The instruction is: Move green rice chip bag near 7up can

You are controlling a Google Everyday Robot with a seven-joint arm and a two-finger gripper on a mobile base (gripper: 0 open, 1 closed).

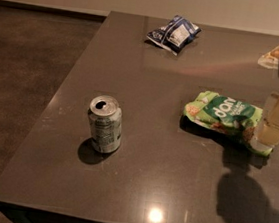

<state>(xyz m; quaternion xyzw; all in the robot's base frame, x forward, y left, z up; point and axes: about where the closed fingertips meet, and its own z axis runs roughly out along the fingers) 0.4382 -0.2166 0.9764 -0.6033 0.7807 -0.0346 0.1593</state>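
The green rice chip bag (223, 114) is at the right of the dark table, its white letters facing up. It rests on the surface, with a dark shadow beside it. My gripper (261, 142) comes down from the right edge of the view and is open above the bag's right end. The 7up can (105, 124) stands upright at the front left of the table, its silver top open. It is well apart from the bag, to the bag's left and a little nearer the front edge.
A dark blue and white snack bag (174, 33) lies at the back of the table (142, 179). Another packet (271, 55) shows partly at the far right behind my arm. The table's left and front edges drop to a dark floor (23, 70).
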